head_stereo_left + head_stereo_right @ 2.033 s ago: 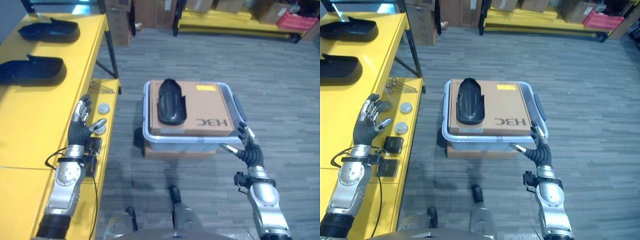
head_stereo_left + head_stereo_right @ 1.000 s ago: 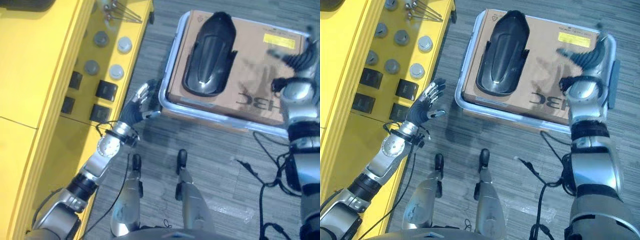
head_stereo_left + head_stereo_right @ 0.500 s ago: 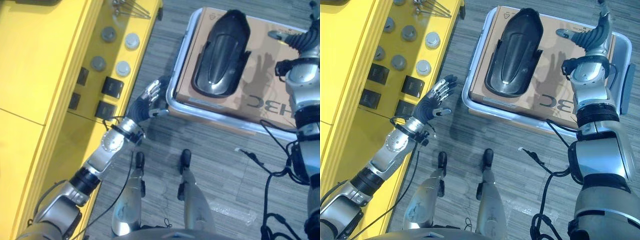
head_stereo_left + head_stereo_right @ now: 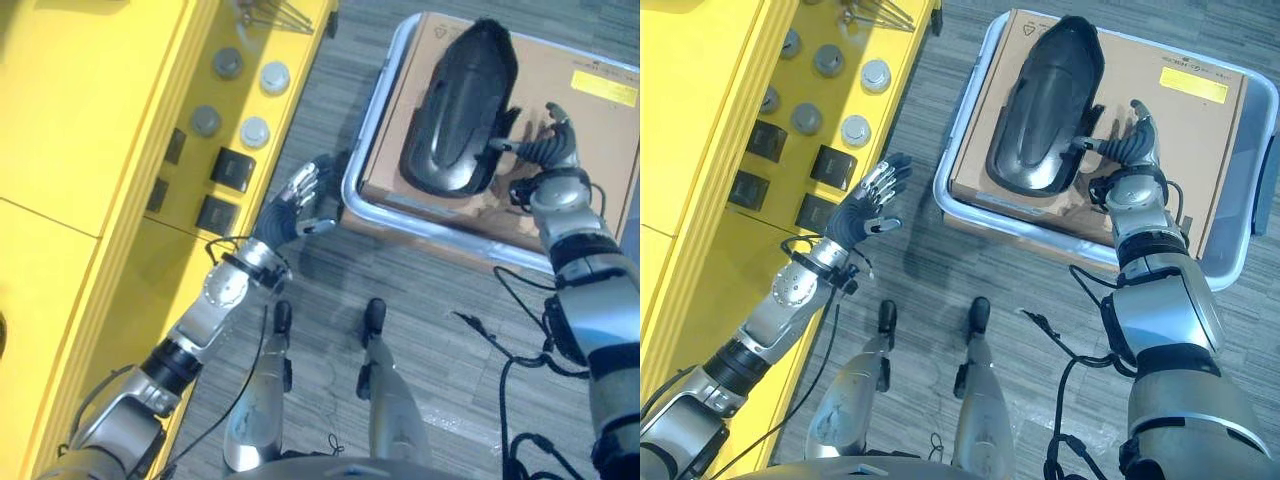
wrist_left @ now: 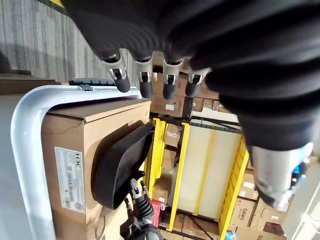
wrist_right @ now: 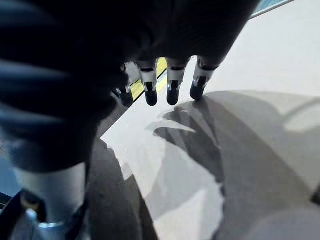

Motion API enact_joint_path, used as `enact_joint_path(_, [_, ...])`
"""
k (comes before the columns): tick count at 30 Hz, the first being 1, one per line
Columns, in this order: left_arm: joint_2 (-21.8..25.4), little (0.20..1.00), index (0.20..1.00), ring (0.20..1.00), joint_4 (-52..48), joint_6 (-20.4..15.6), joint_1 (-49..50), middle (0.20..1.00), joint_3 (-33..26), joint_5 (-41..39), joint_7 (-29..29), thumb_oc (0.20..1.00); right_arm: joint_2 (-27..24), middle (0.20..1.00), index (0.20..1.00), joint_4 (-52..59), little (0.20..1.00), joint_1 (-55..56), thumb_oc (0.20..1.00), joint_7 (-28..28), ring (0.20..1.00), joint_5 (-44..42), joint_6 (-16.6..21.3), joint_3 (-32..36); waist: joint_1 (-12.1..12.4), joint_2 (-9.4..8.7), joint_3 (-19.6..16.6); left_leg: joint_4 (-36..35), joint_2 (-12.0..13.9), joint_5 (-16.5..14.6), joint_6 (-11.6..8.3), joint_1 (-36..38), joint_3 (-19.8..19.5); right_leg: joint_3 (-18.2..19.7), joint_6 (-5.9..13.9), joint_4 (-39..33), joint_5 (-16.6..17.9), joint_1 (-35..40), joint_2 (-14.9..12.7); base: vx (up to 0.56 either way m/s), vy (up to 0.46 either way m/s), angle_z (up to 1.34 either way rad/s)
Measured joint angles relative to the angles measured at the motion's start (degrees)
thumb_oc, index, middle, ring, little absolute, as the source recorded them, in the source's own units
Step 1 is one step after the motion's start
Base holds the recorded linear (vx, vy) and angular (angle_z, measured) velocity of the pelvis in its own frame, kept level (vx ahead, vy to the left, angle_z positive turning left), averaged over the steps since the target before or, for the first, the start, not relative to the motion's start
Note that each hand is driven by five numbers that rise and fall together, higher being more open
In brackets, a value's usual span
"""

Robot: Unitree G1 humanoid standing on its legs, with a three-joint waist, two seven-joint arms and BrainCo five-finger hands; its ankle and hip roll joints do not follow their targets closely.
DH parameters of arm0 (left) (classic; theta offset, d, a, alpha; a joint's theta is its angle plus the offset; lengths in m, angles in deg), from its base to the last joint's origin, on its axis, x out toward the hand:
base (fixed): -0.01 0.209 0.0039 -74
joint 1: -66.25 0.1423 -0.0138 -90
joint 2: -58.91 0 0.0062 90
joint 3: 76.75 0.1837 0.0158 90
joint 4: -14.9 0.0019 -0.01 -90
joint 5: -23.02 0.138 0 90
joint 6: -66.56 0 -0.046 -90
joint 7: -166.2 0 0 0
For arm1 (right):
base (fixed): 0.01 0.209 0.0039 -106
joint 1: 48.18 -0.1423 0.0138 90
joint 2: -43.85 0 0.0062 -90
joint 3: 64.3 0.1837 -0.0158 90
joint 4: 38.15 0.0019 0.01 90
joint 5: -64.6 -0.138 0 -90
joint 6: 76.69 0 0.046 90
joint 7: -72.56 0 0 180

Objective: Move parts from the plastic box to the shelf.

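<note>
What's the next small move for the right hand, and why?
Probably slide the right hand sideways onto the black part and curl its fingers round the edge: the hand is open beside the part, which lies ungrasped on the cardboard box in the plastic box.

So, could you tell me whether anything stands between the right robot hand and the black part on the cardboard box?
Nothing visible does. The right robot hand is open above the cardboard box, just beside the black part, with only bare cardboard between them.
</note>
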Motion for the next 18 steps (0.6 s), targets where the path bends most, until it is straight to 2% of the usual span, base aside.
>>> enact_joint_path(5, [-0.14,1.000,1.000,1.000,0.02,0.00,0.12,1.000,1.00,0.00,-0.29,1.000,-2.24,1.000,1.000,1.79,1.000,-0.02,1.000,-1.28,1.000,0.24,0.12,-2.63,0.26,0.11,-0.08,0.20,0.00,0.68,-0.08,-1.37,-0.10,0.06,0.10,1.38,-0.07,-1.93,-0.03,0.00,0.000,0.01])
enact_joint_path(9, [-0.16,1.000,1.000,1.000,0.01,0.00,-0.12,1.000,1.79,0.00,-0.29,1.000,-2.34,1.000,1.000,-2.11,1.000,-2.35,1.000,-1.27,1.000,3.49,-0.40,-3.89,0.70,0.35,-0.23,0.48,0.04,0.75,-0.11,-1.44,-0.28,0.01,0.10,1.61,-0.07,-1.94,-0.01,0.00,0.000,0.01])
enact_joint_path(16, [-0.07,1.000,1.000,1.000,0.00,0.00,-0.19,1.000,1.46,0.01,1.02,1.000,-0.21,1.000,1.000,0.70,1.000,-1.95,1.000,4.19,1.000,7.44,-1.96,-0.55,0.32,0.48,-0.30,0.77,0.03,0.78,-0.07,-1.43,-0.33,0.11,0.09,1.94,-0.07,-1.93,-0.01,0.00,0.005,0.00])
enact_joint_path(18, [-0.29,1.000,1.000,1.000,-0.13,0.01,0.43,1.000,-0.28,0.03,2.28,1.000,-0.88,1.000,1.000,19.61,1.000,3.50,1.000,8.42,1.000,7.98,-3.58,6.23,-1.22,0.47,-0.30,0.91,0.02,0.75,-0.06,-1.45,-0.23,0.43,0.14,2.21,-0.10,-2.10,0.00,0.00,0.000,-0.02])
